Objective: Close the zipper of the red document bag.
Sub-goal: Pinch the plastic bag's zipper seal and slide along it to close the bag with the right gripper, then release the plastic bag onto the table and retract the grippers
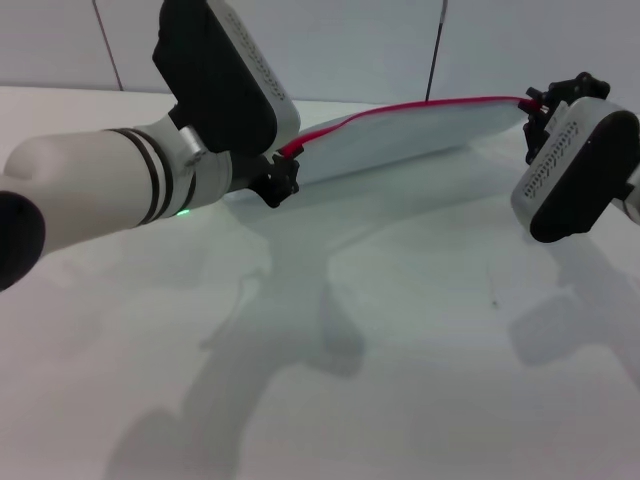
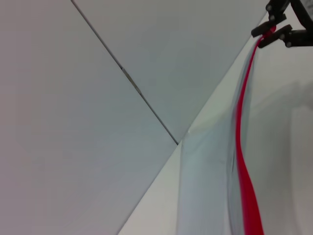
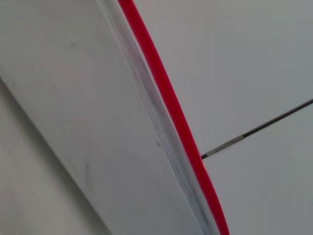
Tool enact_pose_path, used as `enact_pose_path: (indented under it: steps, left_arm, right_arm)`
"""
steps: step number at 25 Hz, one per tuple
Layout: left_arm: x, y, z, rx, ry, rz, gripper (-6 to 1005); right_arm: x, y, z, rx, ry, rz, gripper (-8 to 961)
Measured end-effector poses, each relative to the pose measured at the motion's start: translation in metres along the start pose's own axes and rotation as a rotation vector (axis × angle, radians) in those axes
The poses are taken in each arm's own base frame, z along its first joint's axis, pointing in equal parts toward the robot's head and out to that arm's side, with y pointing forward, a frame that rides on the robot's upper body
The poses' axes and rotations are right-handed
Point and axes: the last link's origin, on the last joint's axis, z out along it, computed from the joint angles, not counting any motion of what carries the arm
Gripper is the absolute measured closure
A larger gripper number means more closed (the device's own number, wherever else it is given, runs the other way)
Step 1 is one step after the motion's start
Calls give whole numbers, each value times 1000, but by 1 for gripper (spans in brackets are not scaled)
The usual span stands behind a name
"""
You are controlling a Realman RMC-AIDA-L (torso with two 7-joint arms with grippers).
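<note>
**Bag held up by both ends over white table**

Left arm fills the near view at 9 o'clock; left gripper (image 1: 283, 178) is pinched onto the near end of the red document bag (image 1: 420, 135), right at the zipper (image 1: 400, 108). Bag sits at 12 o'clock, raised off the white table (image 1: 400, 350), red strip uppermost and bowing upward between the grippers. Right gripper (image 1: 537, 108), at 2 o'clock, clamps the zipper's far end; the left wrist view shows its black fingers (image 2: 264, 30) closed on the strip.

- We count one bag (image 1: 420, 135).
- We count one zipper (image 1: 400, 108) along its edge.
- We count two grippers: left (image 1: 283, 180), right (image 1: 545, 105).
- We count one table (image 1: 400, 350).
</note>
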Motion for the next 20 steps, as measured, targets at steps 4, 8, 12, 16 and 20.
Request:
enact_pose_path:
  steps: [4,8,12,16,20]
  left_arm:
    - [0,0,1,-1,-2,0,878]
    - [0,0,1,0,1,-2,875]
    - [0,-2,3,11,9,-16,874]
    - [4,-4,4,12,15,-12,872]
    - [7,-2,9,2,14,-14,869]
  right_arm:
    - [1,0,0,1,2,2,819]
    - [1,0,0,1,1,1,798]
    - [0,1,0,-4,-2,-6,777]
    - [-2,1,0,-1,-7,2,756]
    - [-3,0,0,0,-7,7,714]
